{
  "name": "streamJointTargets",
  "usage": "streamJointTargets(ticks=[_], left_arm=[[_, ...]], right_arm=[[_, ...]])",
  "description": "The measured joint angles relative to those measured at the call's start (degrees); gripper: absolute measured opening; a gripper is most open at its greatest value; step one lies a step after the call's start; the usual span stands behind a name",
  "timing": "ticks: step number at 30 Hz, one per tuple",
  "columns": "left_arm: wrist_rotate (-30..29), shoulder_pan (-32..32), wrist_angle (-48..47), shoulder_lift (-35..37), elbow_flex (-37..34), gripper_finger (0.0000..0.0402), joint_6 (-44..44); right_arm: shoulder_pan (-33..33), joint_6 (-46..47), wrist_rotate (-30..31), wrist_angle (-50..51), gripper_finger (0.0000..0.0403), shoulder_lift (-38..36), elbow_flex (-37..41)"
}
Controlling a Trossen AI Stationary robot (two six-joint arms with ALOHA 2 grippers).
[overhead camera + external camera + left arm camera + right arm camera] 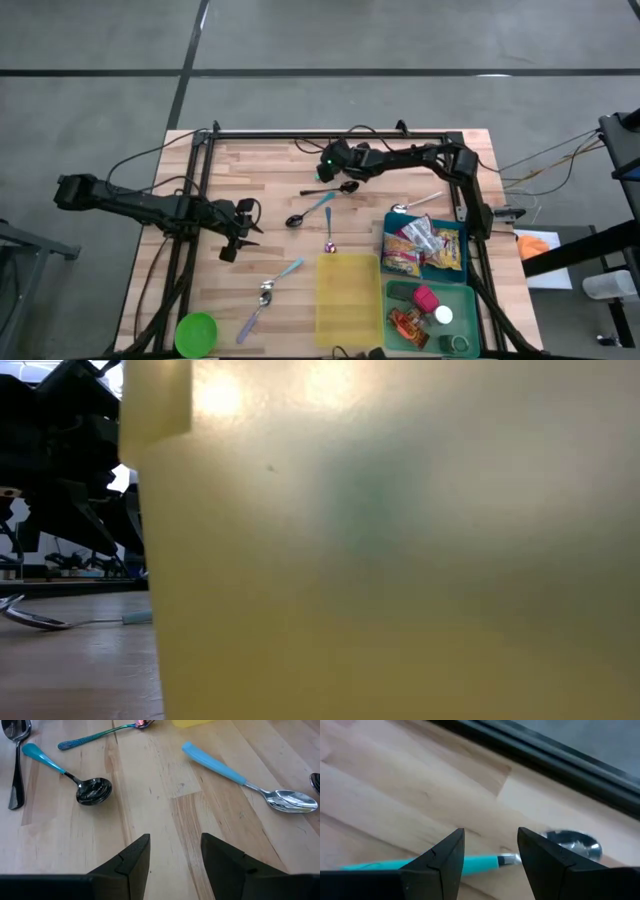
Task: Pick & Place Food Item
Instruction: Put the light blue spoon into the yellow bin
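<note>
Food items lie at the right: snack packets in a blue tray (425,248) and small packs and a jar in a green tray (432,312). My right gripper (323,170) reaches to the far middle of the table, away from them. It is open (490,834) and low over the wood. A teal-handled spoon (480,863) lies flat just past its fingertips, with its bowl (572,843) near the table's far rail. My left gripper (250,218) waits at the left, open (175,839) over bare wood.
Several spoons lie flat mid-table: a dark one (336,188), a blue-handled ladle (310,208), an iridescent one (328,236), another blue-handled one (281,279). A yellow tray (348,297) stands near the front and fills the low view (400,560). A green bowl (196,333) sits front left.
</note>
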State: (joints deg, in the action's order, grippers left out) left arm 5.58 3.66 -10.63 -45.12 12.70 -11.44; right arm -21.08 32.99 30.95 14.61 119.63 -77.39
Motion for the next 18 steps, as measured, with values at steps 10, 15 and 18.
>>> streamJointTargets(ticks=[10, 15, 18], left_arm=[[0.0, 0.0, 0.0, 0.0, 0.0, 0.0174, -0.1], [0.0, 0.0, 0.0, 0.0, 0.0, 0.0174, -0.1], [0.0, 0.0, 0.0, 0.0, 0.0, 0.0174, -0.1]], right_arm=[[-3.9, 3.7, -14.4, 3.4, 0.0182, -0.2, -0.9], [-4.3, 3.9, -15.9, 7.3, 0.0182, -0.3, -2.5], [-4.2, 4.1, -16.4, 9.6, 0.0182, -0.2, -3.1]])
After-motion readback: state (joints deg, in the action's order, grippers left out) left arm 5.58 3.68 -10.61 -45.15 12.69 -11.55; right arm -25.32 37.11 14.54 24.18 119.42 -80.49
